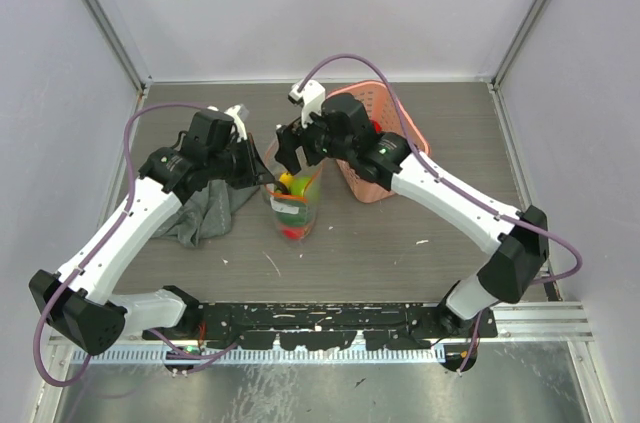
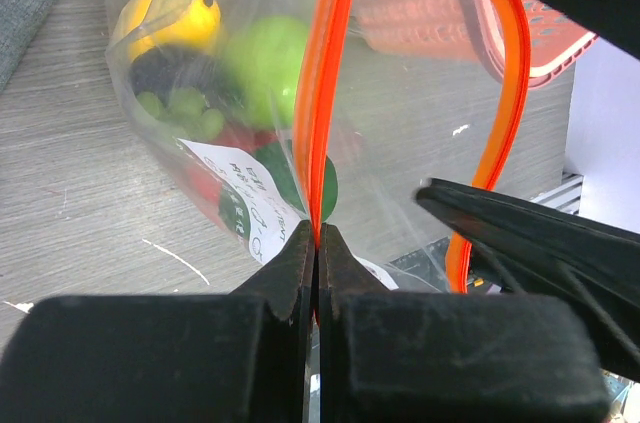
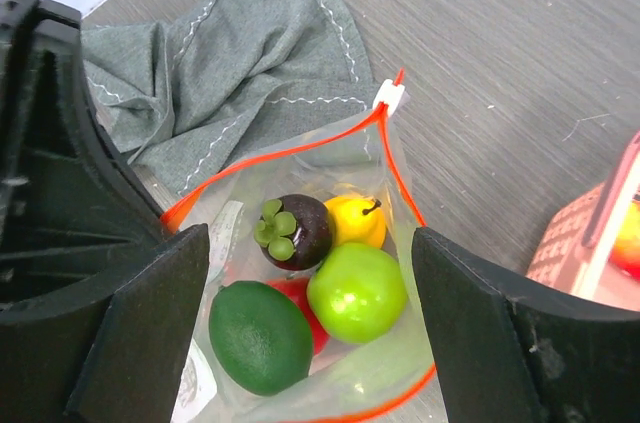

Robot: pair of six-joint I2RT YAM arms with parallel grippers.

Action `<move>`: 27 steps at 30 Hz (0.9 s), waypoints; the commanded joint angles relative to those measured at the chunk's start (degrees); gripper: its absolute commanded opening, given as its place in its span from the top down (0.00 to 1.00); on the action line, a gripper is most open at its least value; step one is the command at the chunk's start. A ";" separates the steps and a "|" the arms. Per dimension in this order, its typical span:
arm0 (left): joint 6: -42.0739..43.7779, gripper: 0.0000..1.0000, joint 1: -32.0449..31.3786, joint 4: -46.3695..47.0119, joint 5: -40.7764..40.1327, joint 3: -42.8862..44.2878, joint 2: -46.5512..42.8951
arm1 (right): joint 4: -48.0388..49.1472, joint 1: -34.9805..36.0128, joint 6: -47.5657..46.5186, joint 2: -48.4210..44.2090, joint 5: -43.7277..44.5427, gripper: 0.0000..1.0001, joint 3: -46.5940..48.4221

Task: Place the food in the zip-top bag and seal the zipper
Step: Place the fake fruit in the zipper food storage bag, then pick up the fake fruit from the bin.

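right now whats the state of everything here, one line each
zip-top bag: mouth open, not sealed
zipper: unzipped, strips apart
slider tab: at the end of the zipper
fruit: some inside the bag, some in the pink basket
left pincer: shut on one zipper strip
right pincer: open, above the bag mouth, holding nothing
grey cloth: crumpled beside the bag
pink basket: upright on the table

The clear zip-top bag (image 3: pixel 402 193) stands on the worktop (image 1: pixel 400 243) with its mouth open upward. Inside lie a dark mangosteen (image 3: pixel 293 230), a yellow lemon (image 3: pixel 357 220), a light green apple (image 3: pixel 357 291), a dark green fruit (image 3: pixel 260 336) and something red underneath. The red-orange zipper (image 3: pixel 280 158) is unsealed, its white slider tab (image 3: pixel 390 95) at one end, and one side of the strip is pinched in the left gripper (image 2: pixel 318 238).
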 commanded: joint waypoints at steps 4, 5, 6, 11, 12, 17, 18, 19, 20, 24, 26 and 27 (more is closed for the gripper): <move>-0.10 1.00 -0.21 2.80 0.49 0.13 -2.04 | -3.34 -3.32 -2.29 -6.69 4.26 0.14 1.11; -0.03 1.00 -0.18 2.80 0.55 0.13 -2.15 | -4.45 -4.15 -2.36 -6.88 5.15 0.14 1.14; -0.04 1.00 -0.17 2.78 0.51 0.12 -2.17 | -5.95 -5.40 -2.28 -7.00 5.88 0.14 1.11; -0.02 1.00 -0.17 2.78 0.53 0.01 -2.10 | -9.78 -11.17 -1.91 -7.21 8.74 0.14 -0.04; 0.05 1.00 -0.21 2.72 0.53 0.04 -2.12 | -10.38 -12.49 -1.53 -7.12 8.84 0.14 -0.28; 0.07 1.00 -0.17 2.75 0.59 0.00 -2.00 | -12.16 -19.54 0.79 -5.08 5.73 0.14 -1.79; 0.07 1.00 -0.18 2.75 0.61 0.09 -2.00 | -12.59 -20.59 1.25 -4.36 5.12 0.14 -1.92; 0.12 1.00 -0.22 2.77 0.62 0.05 -1.92 | -12.91 -21.48 1.80 -3.54 4.36 0.14 -1.97; 0.16 1.00 -0.13 2.80 0.62 0.03 -1.91 | -13.32 -22.26 2.32 -2.55 3.58 0.14 -1.93; 0.15 1.00 -0.19 2.79 0.70 0.12 -1.75 | -13.82 -23.79 4.53 1.30 2.24 0.14 -2.13; 0.16 1.00 -0.21 2.80 0.70 0.12 -1.73 | -13.26 -23.79 5.16 2.67 3.51 0.16 -2.65; 0.20 1.00 -0.17 2.72 0.70 0.21 -1.80 | -12.81 -23.86 5.42 3.38 3.99 0.17 -3.15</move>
